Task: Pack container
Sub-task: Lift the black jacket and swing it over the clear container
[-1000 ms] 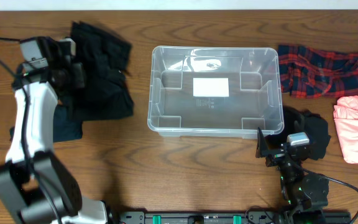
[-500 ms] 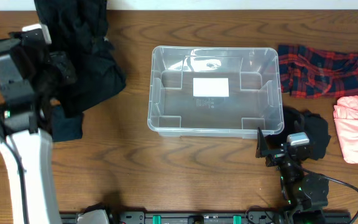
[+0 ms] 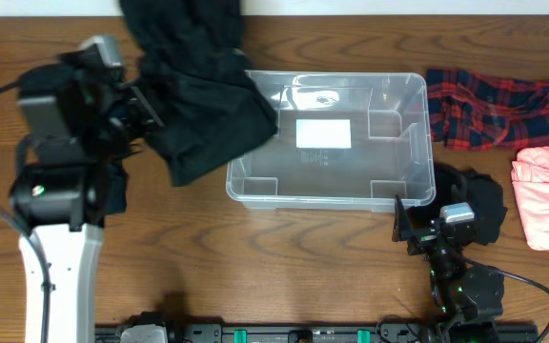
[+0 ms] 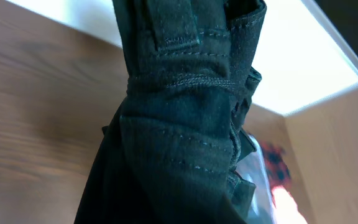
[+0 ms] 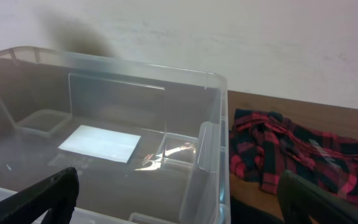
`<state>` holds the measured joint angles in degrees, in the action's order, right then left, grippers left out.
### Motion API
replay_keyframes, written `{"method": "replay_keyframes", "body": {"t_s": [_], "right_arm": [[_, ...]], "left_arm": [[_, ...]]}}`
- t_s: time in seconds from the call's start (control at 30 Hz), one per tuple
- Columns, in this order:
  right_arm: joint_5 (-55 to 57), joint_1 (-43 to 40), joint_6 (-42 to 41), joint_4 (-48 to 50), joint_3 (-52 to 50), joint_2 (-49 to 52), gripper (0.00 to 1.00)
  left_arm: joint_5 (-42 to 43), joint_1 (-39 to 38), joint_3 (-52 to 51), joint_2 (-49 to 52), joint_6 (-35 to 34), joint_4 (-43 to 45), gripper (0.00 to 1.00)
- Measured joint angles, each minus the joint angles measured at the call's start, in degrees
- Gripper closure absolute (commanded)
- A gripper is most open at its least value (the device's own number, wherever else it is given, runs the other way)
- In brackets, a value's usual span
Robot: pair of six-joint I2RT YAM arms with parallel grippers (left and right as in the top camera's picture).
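The left pincer [image 3: 144, 107] is clamped on a black garment [image 3: 208, 100], though its fingertips are buried in the cloth and cannot be made out in either view. From the wrist camera the garment [image 4: 179, 124] fills the middle of the picture: a stitched dark waistband and a belt loop, with a broad stretch of table on the left and a blurred scrap of clear plastic at 5 o'clock. Seen from above, the garment hangs lifted off the table [image 3: 284, 257]. It runs out of the picture at 12 o'clock and drapes over the rim of the bin [image 3: 330, 77] at the bin's 10 o'clock corner; how far it reaches inside cannot be told. The bin sits at the centre of the table, a white label showing on its base. At 8 o'clock from the bin another dark cloth [image 3: 106, 198] is half covered by the left arm.

The right pincer [image 3: 406, 227] stands wide open and holds nothing, just off the bin's 5 o'clock corner. Its wrist view cuts both fingers [image 5: 45, 193] off at the lower edge, with the bin [image 5: 166, 78] ahead. A black cloth [image 3: 484, 205] lies partly under that arm. At 2 o'clock from the bin lies a red plaid cloth [image 3: 494, 107], and at 4 o'clock a pink cloth [image 3: 546, 200], cut off by the frame edge.
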<state>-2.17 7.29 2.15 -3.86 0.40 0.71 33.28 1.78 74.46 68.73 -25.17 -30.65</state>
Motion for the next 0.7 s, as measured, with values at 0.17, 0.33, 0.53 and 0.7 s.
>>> {"method": "replay_keyframes", "body": {"t_s": [0.17, 0.33, 0.53, 0.7], "right_arm": [[0.00, 0.00, 0.00, 0.00, 0.00, 0.00, 0.01], [0.00, 0.00, 0.00, 0.00, 0.00, 0.00, 0.01], [0.00, 0.00, 0.00, 0.00, 0.00, 0.00, 0.01], [0.00, 0.00, 0.00, 0.00, 0.00, 0.00, 0.01]], "left_arm": [[1.84, -6.75, 0.00, 4.57, 0.57, 0.02, 0.94], [2.40, -12.33, 0.00, 9.60, 1.01, 0.04, 0.94], [2.34, -15.85, 0.00, 15.34, 1.03, 0.39, 0.94], [2.29, -17.62, 0.00, 19.39, 1.03, 1.60, 0.94]]}}
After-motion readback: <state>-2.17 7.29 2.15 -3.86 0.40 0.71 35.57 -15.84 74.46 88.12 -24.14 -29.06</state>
